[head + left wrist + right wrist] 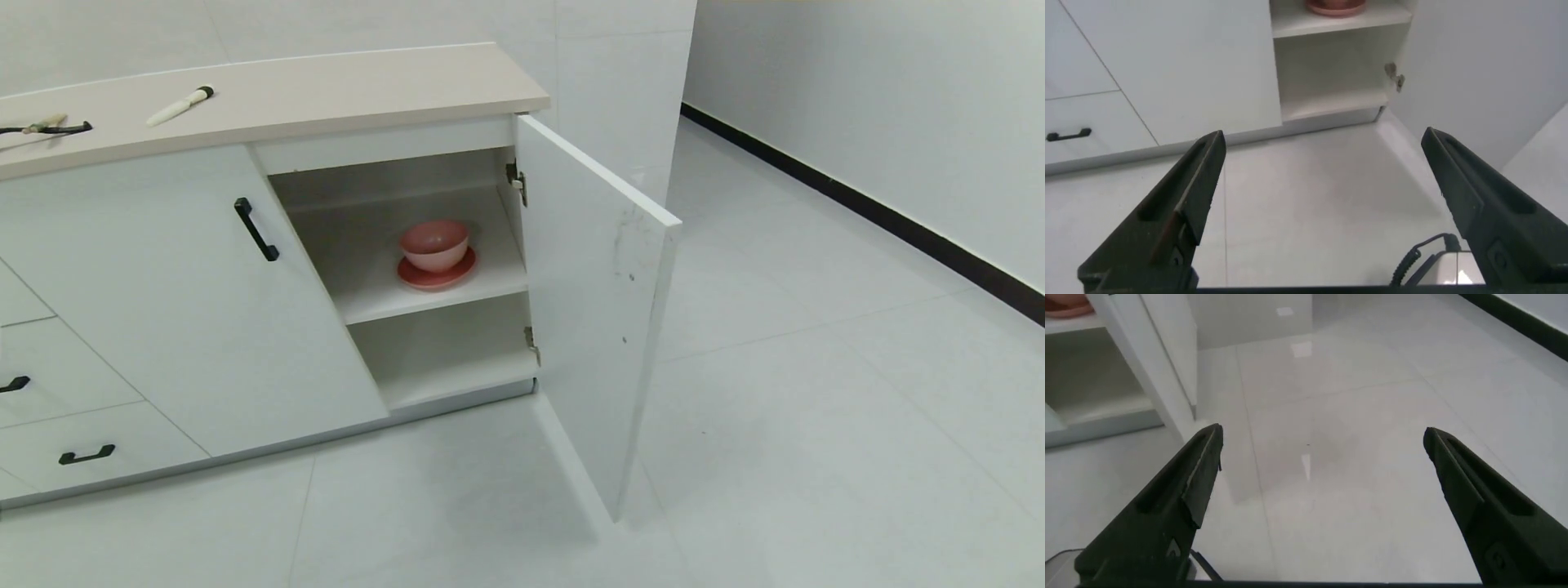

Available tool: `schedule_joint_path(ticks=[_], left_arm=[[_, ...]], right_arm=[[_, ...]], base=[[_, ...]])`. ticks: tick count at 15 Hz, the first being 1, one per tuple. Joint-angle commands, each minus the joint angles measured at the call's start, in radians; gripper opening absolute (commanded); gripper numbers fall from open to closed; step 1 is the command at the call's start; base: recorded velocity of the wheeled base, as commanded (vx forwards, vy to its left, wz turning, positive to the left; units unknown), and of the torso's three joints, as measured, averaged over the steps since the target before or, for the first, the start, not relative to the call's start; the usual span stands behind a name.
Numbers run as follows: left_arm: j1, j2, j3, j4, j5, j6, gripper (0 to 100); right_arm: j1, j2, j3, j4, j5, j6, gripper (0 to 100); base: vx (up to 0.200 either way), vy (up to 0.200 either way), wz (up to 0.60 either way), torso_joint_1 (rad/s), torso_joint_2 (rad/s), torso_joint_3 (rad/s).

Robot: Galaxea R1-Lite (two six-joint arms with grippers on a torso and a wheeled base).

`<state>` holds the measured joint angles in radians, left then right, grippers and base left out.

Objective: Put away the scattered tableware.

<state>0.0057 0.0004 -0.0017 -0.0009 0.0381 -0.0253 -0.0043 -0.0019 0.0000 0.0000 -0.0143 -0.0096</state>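
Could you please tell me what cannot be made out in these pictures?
Head view: the dark utensil on the countertop is cut off by the picture's edge.
Head view: the bowl hides the middle of the plate.
Left wrist view: the picture's edge cuts off the plate.

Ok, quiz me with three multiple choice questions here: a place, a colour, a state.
1. Where is the pink bowl? A on the countertop; B on the red plate on the upper shelf; C on the floor.
2. What colour is the handle on the shut door? A black; B silver; C red.
3. The right cabinet door is: A shut; B open; C missing.
Answers: B, it sits on the plate on that shelf; A, black against the white door; B, swung out, shelf exposed.
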Motion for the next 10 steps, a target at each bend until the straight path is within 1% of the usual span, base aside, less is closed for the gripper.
schedule_joint_path(ticks=[1, 6, 10], left_arm=[[0.000, 0.000, 0.000, 0.001, 0.000, -0.001, 100], [0.000, 0.000, 0.000, 0.001, 0.000, -0.001, 100], [0.000, 0.000, 0.000, 0.001, 0.000, 0.001, 100]], right_arm=[[0.000, 0.002, 0.000, 0.000, 0.000, 0.002, 100], [0.000, 0.002, 0.000, 0.000, -0.001, 0.002, 100], [0.000, 0.002, 0.000, 0.000, -0.001, 0.003, 100]], base=[[0.000, 0.000, 0.60, -0.002, 0.00, 0.007], [0.000, 0.000, 0.60, 0.003, 0.00, 0.005], [0.000, 0.000, 0.00, 0.000, 0.00, 0.000]])
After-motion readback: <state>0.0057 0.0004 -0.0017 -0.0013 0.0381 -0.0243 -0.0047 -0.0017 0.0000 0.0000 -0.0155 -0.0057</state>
